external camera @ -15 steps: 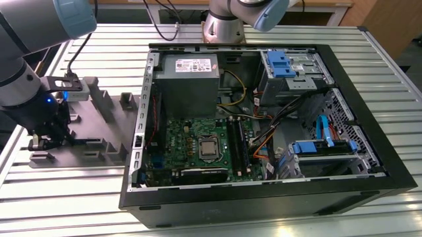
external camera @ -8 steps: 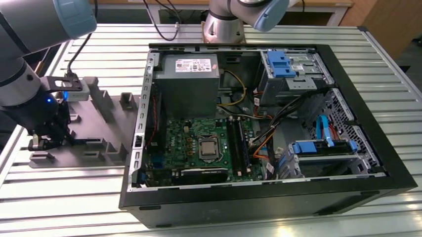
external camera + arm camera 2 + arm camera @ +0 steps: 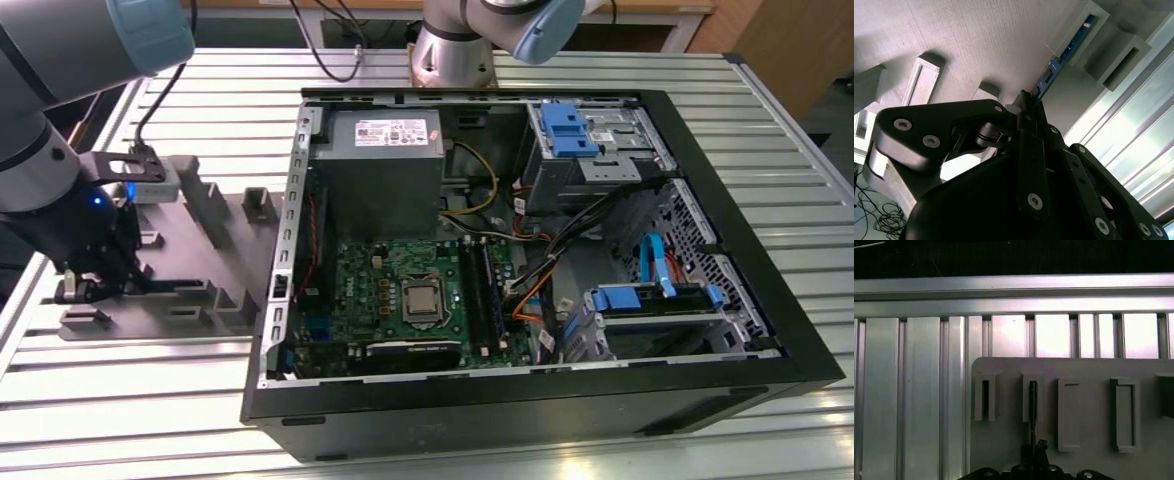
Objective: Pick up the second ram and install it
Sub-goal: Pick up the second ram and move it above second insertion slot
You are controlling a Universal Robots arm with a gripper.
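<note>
**A:** Where is the second ram?

**B:** It is on the grey fixture, standing on its thin edge. One end sits inside a slotted upright block of the fixture. The rest runs out along the fixture's flat face. In the first wrist view it appears edge-on, as a dark, narrow line.

**A:** And the gripper?

**B:** It is lowered onto the fixture, right at the stick. The fingers are drawn narrow, one on each flat face of the stick, at a spot away from the slotted block. They look pinched onto it. The stick's lower edge seems to rest on the fixture, so I judge it gripped but not lifted.

**A:** How does the stick lie relative to the fingers?

**B:** Its long axis runs straight from between the fingertips to the block's slot. The fingers close across its thin width, not along its length, and the stick looks upright, not tilted.

**A:** What else is near the fixture?

**B:** The open computer case lies just beside the fixture, on the side away from the arm. Its green motherboard lies flat inside — well apart from the stick.
</note>
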